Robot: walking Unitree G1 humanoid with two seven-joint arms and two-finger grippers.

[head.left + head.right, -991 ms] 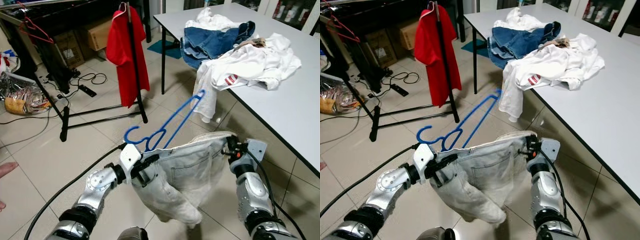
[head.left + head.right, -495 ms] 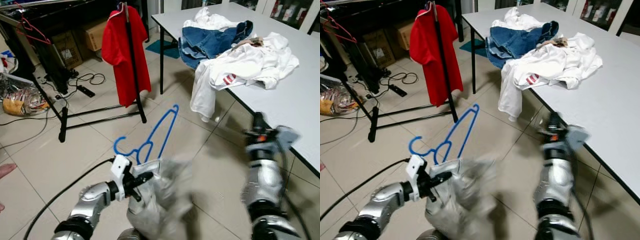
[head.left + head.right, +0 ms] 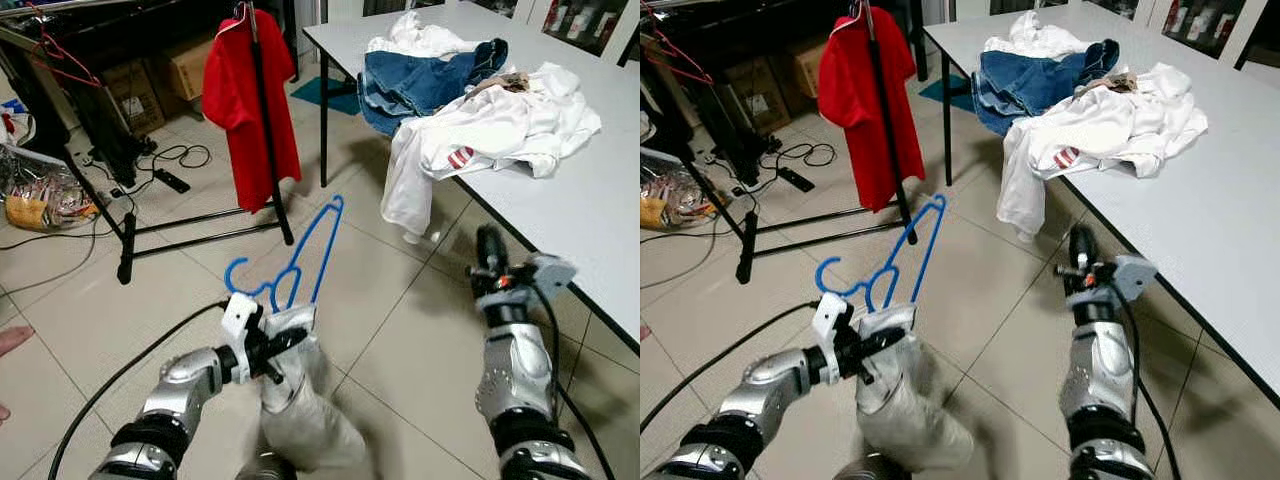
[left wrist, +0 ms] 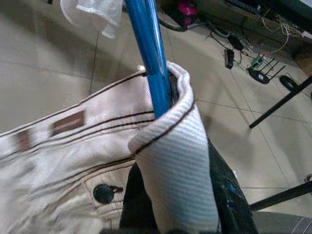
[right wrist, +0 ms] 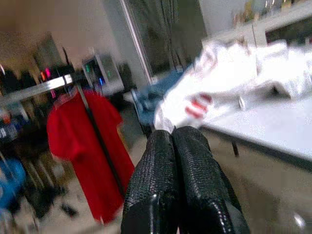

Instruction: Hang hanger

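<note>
Where tiled floor (image 3: pixel 400 330) spreads, table (image 3: pixel 600 200) beside.

Open tiles ahead, rack left, table right

Bare floor (image 3: pixel 390 300) between clothes rack (image 3: pixel 262 130) with red shirt (image 3: pixel 245 100) and table (image 3: pixel 590 200); table edge close beside right gripper (image 3: pixel 488 243). Cables (image 3: pixel 180 158) and bags (image 3: pixel 45 190) crowd rack's far side.

Even indoor light fills the head views, sharp across the upper frame; the pale trousers (image 3: pixel 300 420) at lower centre smear with motion. The right wrist view is soft and blurred, its white table (image 5: pixel 273 129) glaring.
</note>
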